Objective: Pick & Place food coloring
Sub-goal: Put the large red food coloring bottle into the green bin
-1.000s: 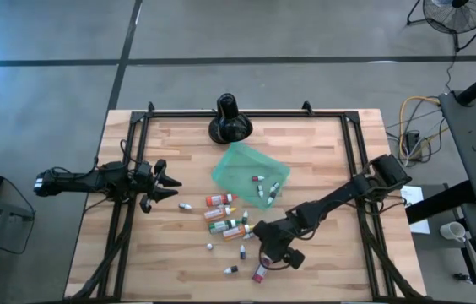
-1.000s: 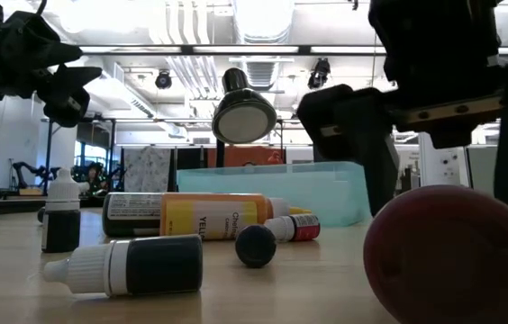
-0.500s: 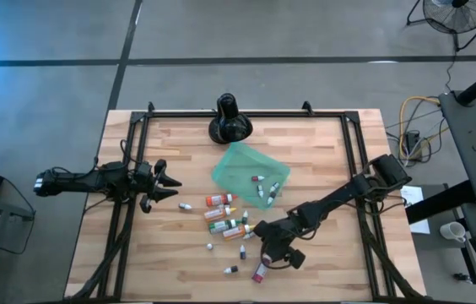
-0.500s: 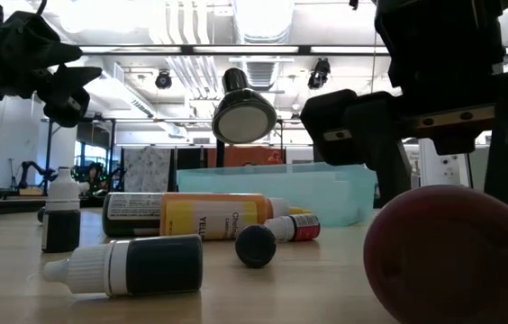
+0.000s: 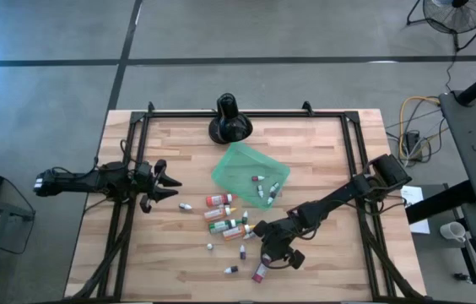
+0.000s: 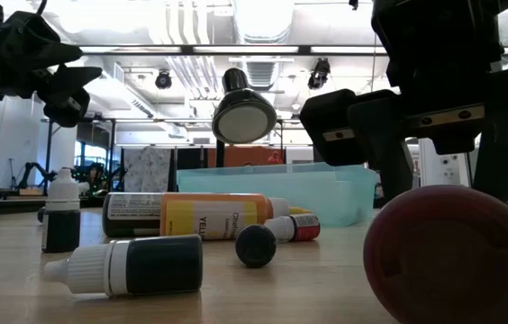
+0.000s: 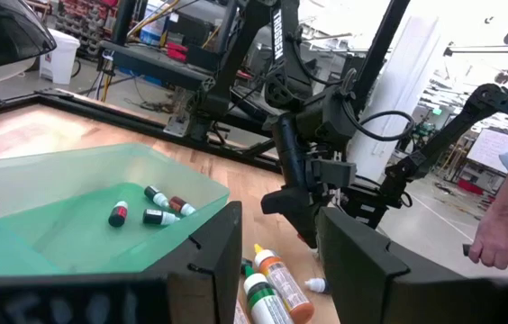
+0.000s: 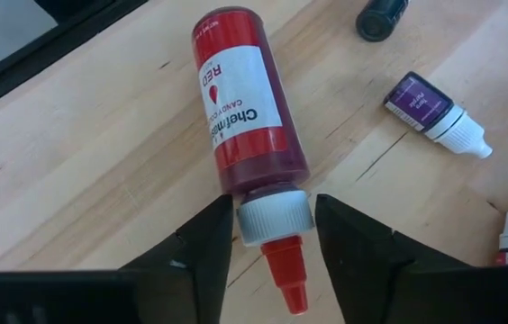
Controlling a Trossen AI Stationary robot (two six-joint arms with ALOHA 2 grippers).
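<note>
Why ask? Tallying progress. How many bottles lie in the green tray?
4 in the green tray: a red-banded bottle alone; clustered, a green bottle, a dark bottle, a red bottle. Its wall may hide more.

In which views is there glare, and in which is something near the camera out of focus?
Low view: bright ceiling lights glare above, and the red bottle close to the lens is blurred. Left wrist view: the background at upper right is washed out white, while the green tray stays clear. Right wrist view: even light, and the red bottle's label is sharp. High view: a blue glow at the left edge.
</note>
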